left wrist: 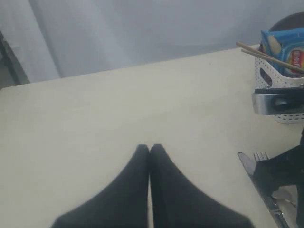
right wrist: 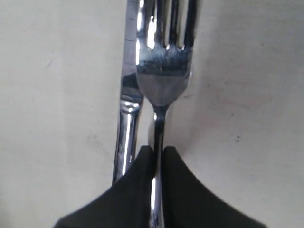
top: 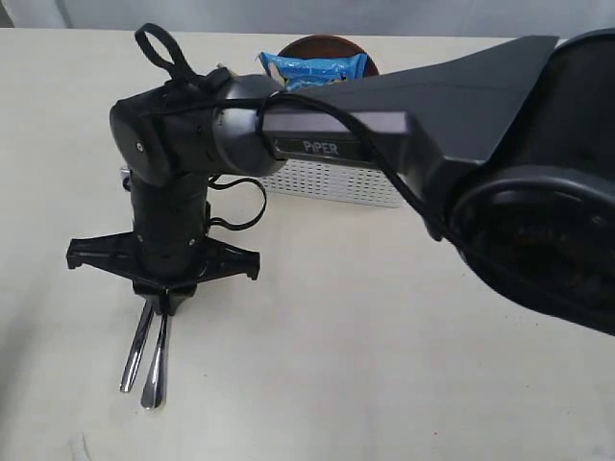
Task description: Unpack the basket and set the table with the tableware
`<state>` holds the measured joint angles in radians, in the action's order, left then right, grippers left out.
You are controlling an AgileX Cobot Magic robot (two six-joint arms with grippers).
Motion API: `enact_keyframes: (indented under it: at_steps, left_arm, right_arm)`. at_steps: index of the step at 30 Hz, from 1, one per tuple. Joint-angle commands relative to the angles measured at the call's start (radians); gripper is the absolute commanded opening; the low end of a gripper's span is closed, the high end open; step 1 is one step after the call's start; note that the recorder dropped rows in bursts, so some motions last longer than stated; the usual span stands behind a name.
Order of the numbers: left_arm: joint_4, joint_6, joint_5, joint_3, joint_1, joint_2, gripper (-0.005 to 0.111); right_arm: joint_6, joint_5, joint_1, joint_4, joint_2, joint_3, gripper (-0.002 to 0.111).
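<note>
A steel fork (right wrist: 164,71) and a steel knife (right wrist: 126,128) lie side by side on the cream table (top: 384,336). My right gripper (right wrist: 158,149) points straight down and is shut on the fork's thin handle, with the knife just outside one finger. In the exterior view this gripper (top: 165,303) has reached across to the left, and two steel ends (top: 157,365) stick out below it. The white basket (top: 336,182) stands behind the arm, with wooden chopsticks (left wrist: 266,56) poking out of it. My left gripper (left wrist: 150,147) is shut and empty over bare table.
A blue chip bag (top: 312,67) sits in the basket, and a round brown plate (top: 327,43) shows behind it. The right arm's dark body (top: 500,144) fills the exterior view's right side and hides most of the basket.
</note>
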<state>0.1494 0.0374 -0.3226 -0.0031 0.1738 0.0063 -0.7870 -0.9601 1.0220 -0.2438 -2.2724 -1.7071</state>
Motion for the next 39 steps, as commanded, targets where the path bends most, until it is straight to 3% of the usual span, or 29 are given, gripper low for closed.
enact_keyframes:
  at_steps: [1, 39]
  left_arm:
    - [-0.004, 0.006, -0.002, 0.003, 0.002, -0.006, 0.000]
    - [-0.004, 0.006, -0.002, 0.003, 0.002, -0.006, 0.000]
  right_arm:
    - [-0.031, -0.001, -0.005, 0.034, 0.010, 0.000, 0.000]
    - [-0.050, -0.024, -0.005, 0.066, 0.008, 0.000, 0.000]
